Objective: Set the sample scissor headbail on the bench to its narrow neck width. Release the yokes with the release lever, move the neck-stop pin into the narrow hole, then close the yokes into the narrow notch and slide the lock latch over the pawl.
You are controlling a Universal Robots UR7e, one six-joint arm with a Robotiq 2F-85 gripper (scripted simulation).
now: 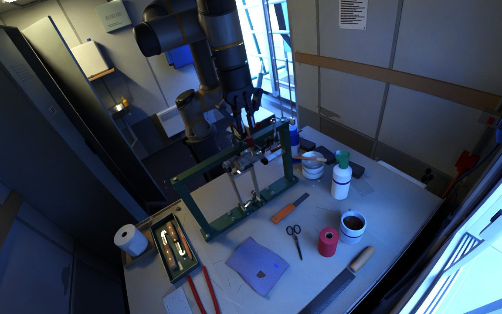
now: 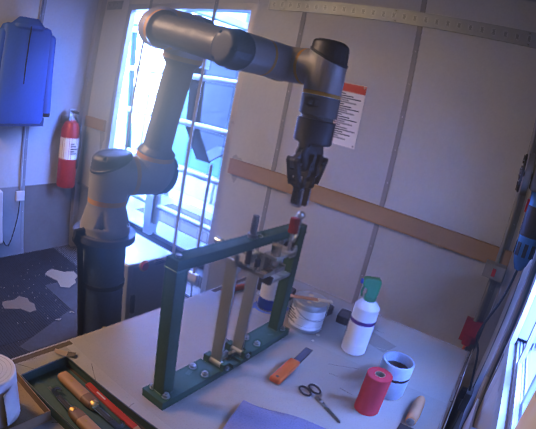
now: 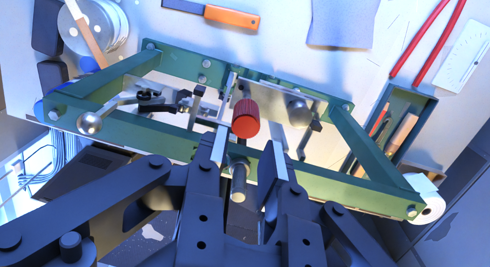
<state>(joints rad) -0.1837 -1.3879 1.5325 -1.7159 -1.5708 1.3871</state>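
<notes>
The scissor headbail is a green steel frame (image 1: 232, 181) bolted upright on the bench, with two thin yoke bars (image 2: 234, 308) hanging inside it. A red knurled knob (image 3: 245, 118) stands on its top rail near the middle. A lever with a steel ball end (image 3: 89, 123) sticks out at one end of the rail, and a second steel ball (image 3: 298, 109) sits on the metal plate beside the knob. My gripper (image 3: 247, 152) hangs a short way above the red knob (image 2: 295, 224), fingers partly closed and empty.
A green tool tray (image 1: 173, 247) lies at the bench's near left corner beside a paper roll (image 1: 130, 239). An orange-handled knife (image 1: 289, 208), scissors (image 1: 295, 238), a red spool (image 1: 328, 242), a cup (image 1: 352, 226), a white bottle (image 1: 341, 176) and a tin (image 1: 312, 165) lie right of the frame.
</notes>
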